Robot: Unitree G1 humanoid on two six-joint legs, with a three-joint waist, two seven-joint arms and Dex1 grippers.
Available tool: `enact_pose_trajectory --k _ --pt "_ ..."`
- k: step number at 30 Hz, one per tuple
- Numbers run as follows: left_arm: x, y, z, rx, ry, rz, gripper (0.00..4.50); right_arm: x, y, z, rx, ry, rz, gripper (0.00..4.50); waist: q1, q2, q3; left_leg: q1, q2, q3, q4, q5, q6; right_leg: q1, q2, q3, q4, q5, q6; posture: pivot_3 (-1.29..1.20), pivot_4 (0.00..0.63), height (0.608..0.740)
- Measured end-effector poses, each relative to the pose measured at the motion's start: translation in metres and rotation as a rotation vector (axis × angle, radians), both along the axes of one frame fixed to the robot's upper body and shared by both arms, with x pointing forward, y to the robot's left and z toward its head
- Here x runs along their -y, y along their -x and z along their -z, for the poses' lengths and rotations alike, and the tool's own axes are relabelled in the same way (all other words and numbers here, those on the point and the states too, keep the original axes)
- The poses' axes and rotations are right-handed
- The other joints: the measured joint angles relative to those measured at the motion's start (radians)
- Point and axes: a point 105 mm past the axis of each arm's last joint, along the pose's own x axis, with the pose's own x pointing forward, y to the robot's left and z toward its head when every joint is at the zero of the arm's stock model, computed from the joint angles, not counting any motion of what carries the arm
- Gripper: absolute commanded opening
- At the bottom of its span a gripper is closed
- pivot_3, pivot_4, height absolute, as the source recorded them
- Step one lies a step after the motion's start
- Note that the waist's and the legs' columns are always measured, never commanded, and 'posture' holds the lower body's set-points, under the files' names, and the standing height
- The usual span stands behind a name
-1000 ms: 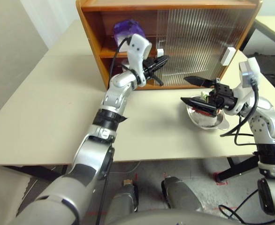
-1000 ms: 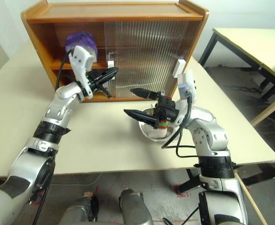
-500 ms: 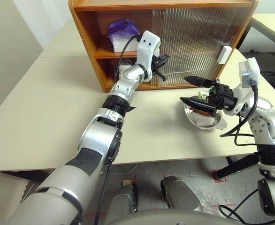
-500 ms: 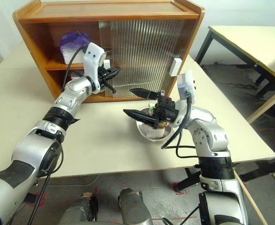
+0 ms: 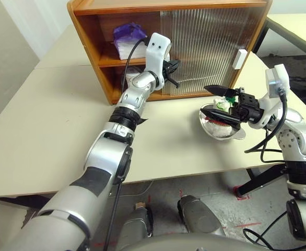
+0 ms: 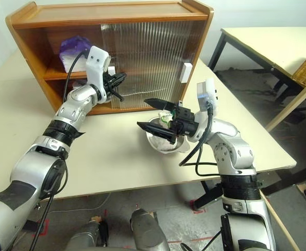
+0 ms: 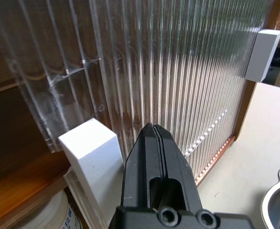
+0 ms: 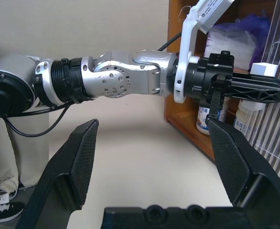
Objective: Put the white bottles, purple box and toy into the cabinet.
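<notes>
The cabinet, orange-brown smooth wood with a boxy frame and one shelf, stands at the far side of the pale tabletop; its left part is open, the rest covered by ribbed translucent sliding doors with white block handles. On the shelf in the open part lies the purple box, a soft crinkled purple-and-white pack. Below it, on the cabinet floor, the right wrist view shows the two white bottles, squat plastic jars with pale blue label bands, standing just beside each other. The left gripper reaches level to the edge of the nearer door, its black fingers pressed flat together, right beside that door's white block handle. Further right, a shallow shiny steel bowl sits on the tabletop, and in it the toy, fluffy white with a green hat, partly hidden. The right gripper hangs over the bowl with its tapered black fingers spread wide, empty.
</notes>
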Motion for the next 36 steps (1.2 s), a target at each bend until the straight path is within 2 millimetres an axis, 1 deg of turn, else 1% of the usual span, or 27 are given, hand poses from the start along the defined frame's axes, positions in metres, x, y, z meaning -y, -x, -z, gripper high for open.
enact_pose_trajectory --k 5,10,16,24,31,33,36 --pt "-0.013 0.003 -0.001 0.007 0.006 -0.038 0.04 0.000 0.000 0.000 0.000 -0.002 -0.002 4.50 -0.002 0.000 0.000 0.000 0.000 0.001 0.000 0.000 0.000 0.000 0.000 0.000 0.000 0.000 0.000 -0.32 0.069 0.740" --pt "-0.032 0.005 0.001 0.008 0.007 -0.090 0.04 -0.001 0.000 0.000 -0.001 -0.004 -0.004 4.50 -0.001 0.000 0.000 0.001 0.000 0.000 0.000 0.000 -0.001 0.000 0.000 0.001 0.000 0.001 -0.001 -0.31 0.068 0.740" --pt "-0.049 0.008 0.000 0.010 -0.004 -0.141 0.04 -0.002 0.000 0.001 -0.002 -0.006 -0.009 4.50 0.006 0.000 0.000 0.001 0.000 0.000 -0.001 0.000 -0.002 0.000 0.000 0.004 0.000 0.002 -0.003 -0.31 0.067 0.740" --pt "-0.081 0.015 -0.001 0.020 -0.002 -0.216 0.04 -0.002 0.001 0.001 -0.002 -0.004 -0.018 4.50 0.018 0.000 0.000 0.001 0.001 -0.002 -0.006 0.001 -0.004 -0.002 -0.001 0.006 0.000 0.005 -0.009 -0.30 0.065 0.740" --pt "-0.116 0.030 0.001 0.040 -0.040 -0.291 0.04 -0.002 -0.001 0.002 -0.008 -0.002 -0.023 4.50 0.026 0.001 -0.001 0.002 0.004 -0.003 -0.008 0.000 -0.007 -0.004 0.001 0.003 0.000 0.006 -0.010 -0.28 0.060 0.740" --pt "-0.128 0.034 0.005 0.037 -0.050 -0.317 0.04 -0.003 -0.001 0.002 -0.008 -0.002 -0.028 4.50 0.030 0.001 -0.001 0.002 0.004 -0.003 -0.009 0.001 -0.008 -0.004 0.001 0.003 0.000 0.006 -0.011 -0.27 0.059 0.740" --pt "-0.150 0.043 0.015 0.017 -0.065 -0.372 0.04 -0.005 0.000 0.003 -0.009 -0.001 -0.039 4.50 0.036 0.001 -0.001 0.003 0.004 -0.004 -0.009 0.000 -0.009 -0.004 0.001 0.003 0.000 0.007 -0.014 -0.26 0.059 0.740"
